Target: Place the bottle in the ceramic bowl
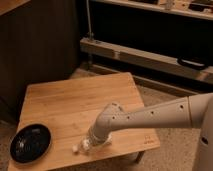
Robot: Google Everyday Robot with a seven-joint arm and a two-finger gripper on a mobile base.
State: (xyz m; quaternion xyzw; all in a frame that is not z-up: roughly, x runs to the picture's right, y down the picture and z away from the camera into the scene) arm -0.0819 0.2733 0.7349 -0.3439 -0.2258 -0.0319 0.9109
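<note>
The bottle (81,146), small and whitish with a white cap, lies on its side near the front edge of the wooden table (75,102), its cap pointing left. My gripper (92,142) is at the bottle's right end, mostly hidden under the white wrist of my arm (150,116), which reaches in from the right. The ceramic bowl (31,143), black, glossy and shallow, sits at the table's front left corner, about a bowl's width left of the bottle. The bowl holds nothing.
The table's front edge is just below the bottle and the bowl. A dark wooden wall stands behind the table. A low metal shelf rail (145,57) runs along the back right. Carpeted floor lies to the right.
</note>
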